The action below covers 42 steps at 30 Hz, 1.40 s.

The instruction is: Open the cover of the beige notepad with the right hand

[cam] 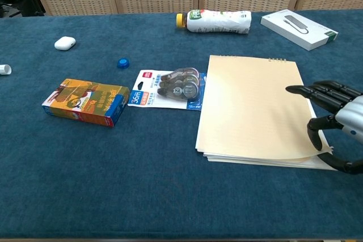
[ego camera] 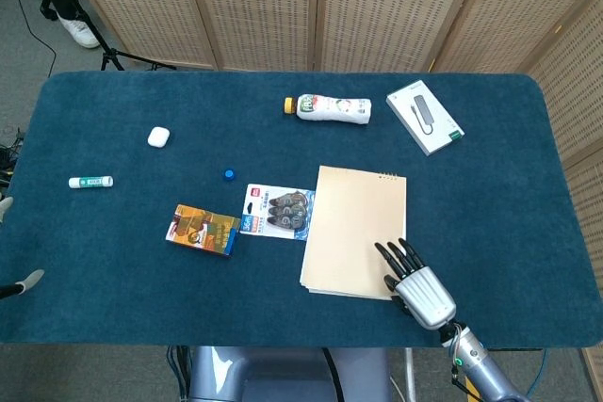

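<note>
The beige notepad (ego camera: pixel 354 231) (cam: pixel 254 103) lies shut in the right half of the table, spiral edge at the far side. My right hand (ego camera: pixel 421 289) (cam: pixel 338 118) is at its near right corner. Most fingers (cam: pixel 311 91) reach out flat over the cover. The index finger curls down above the thumb at the corner of the cover, which bends up slightly there. The corner is pinched in the hand. Only two pale fingertips (ego camera: pixel 26 281) of my left hand show at the head view's left edge.
A blister pack of correction tapes (cam: pixel 169 90) touches the notepad's left edge. Further left are an orange box (cam: pixel 85 102), a blue cap (cam: pixel 122 63), a white earbud case (cam: pixel 64 43) and a glue stick (ego camera: pixel 90 182). At the back lie a bottle (cam: pixel 215 21) and a white box (cam: pixel 299 29).
</note>
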Each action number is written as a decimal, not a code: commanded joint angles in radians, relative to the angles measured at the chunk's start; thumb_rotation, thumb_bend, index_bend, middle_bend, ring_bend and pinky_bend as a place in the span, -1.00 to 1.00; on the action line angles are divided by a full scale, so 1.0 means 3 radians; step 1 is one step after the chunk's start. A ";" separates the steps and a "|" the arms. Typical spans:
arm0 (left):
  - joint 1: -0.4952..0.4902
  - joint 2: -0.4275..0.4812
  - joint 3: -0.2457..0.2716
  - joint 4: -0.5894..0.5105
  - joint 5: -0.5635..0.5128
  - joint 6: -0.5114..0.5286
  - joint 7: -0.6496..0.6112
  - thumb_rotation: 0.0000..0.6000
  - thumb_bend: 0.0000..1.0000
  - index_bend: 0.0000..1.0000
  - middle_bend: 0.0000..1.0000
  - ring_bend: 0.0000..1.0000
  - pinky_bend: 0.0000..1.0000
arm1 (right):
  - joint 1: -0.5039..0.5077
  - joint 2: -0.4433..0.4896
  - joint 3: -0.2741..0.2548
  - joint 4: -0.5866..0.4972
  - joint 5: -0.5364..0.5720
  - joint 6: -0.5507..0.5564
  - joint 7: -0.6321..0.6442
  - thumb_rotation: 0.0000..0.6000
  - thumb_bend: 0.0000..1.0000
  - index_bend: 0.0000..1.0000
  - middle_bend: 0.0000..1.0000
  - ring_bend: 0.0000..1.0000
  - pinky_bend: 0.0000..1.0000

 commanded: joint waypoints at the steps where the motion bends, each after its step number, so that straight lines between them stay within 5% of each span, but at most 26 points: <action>1: 0.0000 0.0002 0.0001 0.0000 -0.0001 -0.0002 -0.0004 1.00 -1.00 -1.00 -1.00 -1.00 -1.00 | 0.0000 0.0001 -0.0003 -0.0004 0.0004 0.0002 0.0006 1.00 0.14 0.27 -0.98 -1.00 -1.00; 13: 0.0005 0.0010 0.0001 0.0003 0.0004 0.0006 -0.0025 1.00 -1.00 -1.00 -1.00 -1.00 -1.00 | 0.0003 0.0086 -0.0079 -0.0060 -0.0076 0.0061 0.0048 1.00 0.32 0.33 -0.96 -1.00 -1.00; 21: 0.0004 0.0007 0.0003 0.0000 0.0006 0.0003 -0.0013 1.00 -1.00 -1.00 -1.00 -1.00 -1.00 | 0.0000 0.0239 -0.0172 -0.0105 -0.0208 0.0168 0.0108 1.00 0.65 0.36 -0.93 -1.00 -1.00; 42: -0.0009 -0.0016 0.0012 -0.0022 0.0000 -0.0019 0.0068 1.00 -1.00 -1.00 -1.00 -1.00 -1.00 | 0.0146 0.0705 -0.0568 0.0014 -0.1064 0.0497 -0.0054 1.00 0.65 0.39 -0.86 -1.00 -1.00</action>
